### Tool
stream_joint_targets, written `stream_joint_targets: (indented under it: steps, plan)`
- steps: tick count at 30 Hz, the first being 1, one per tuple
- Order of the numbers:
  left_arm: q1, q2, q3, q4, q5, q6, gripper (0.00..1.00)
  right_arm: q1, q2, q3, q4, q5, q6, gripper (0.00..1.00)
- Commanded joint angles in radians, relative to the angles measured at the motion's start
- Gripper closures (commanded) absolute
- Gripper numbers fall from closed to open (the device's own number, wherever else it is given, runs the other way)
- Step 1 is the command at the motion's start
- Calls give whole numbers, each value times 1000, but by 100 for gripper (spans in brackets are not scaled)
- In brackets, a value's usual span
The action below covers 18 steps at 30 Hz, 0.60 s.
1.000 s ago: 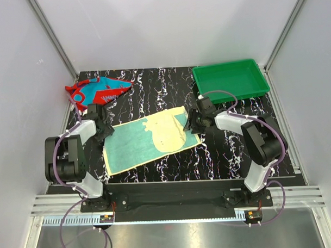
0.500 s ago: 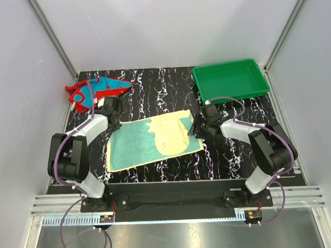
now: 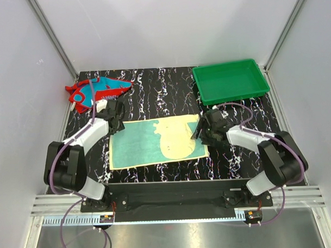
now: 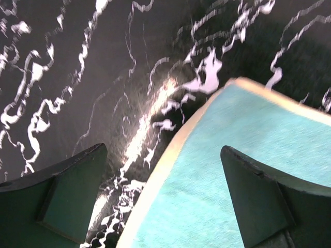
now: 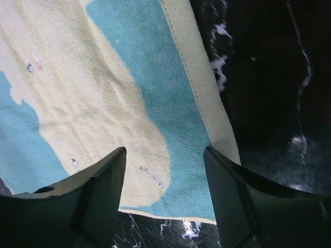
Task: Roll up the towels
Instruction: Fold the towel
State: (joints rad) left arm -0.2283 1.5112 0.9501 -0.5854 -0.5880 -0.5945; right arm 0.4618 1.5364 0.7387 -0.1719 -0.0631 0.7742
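Lying flat, yellow towel (image 3: 171, 137) — left fingers (image 4: 62, 206) and right fingers (image 5: 98, 191) both spread apart, holding nothing.

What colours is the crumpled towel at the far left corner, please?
The crumpled towel is red with teal-blue patterns, clearest in the top external view.

We see the left arm (image 3: 89, 133) and right arm (image 3: 245, 135): black joints, pale grey links; purple cables (image 3: 230, 104) loop alongside; fingers (image 4: 67, 191) dark green.

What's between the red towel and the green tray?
Nothing but bare black marbled tabletop between the red towel and the green tray, seen in the top external view.
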Motion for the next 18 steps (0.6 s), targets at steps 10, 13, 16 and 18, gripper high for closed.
stream_joint_targets:
  steps: [10, 13, 16, 18]
  plan:
    - [17, 36, -5, 174, 180, 45, 1, 0, -272, -159, -339, 123, 108, 29]
    - [18, 98, 55, 154, 180, 48, 1, 0, -317, -130, -388, 149, 87, 29]
    - [15, 93, 64, 137, 224, 33, 1, 0, -337, -81, -417, 175, 45, 27]
    - [14, 11, 4, 160, 250, 21, 1, 0, -334, -35, -429, 181, 17, 25]
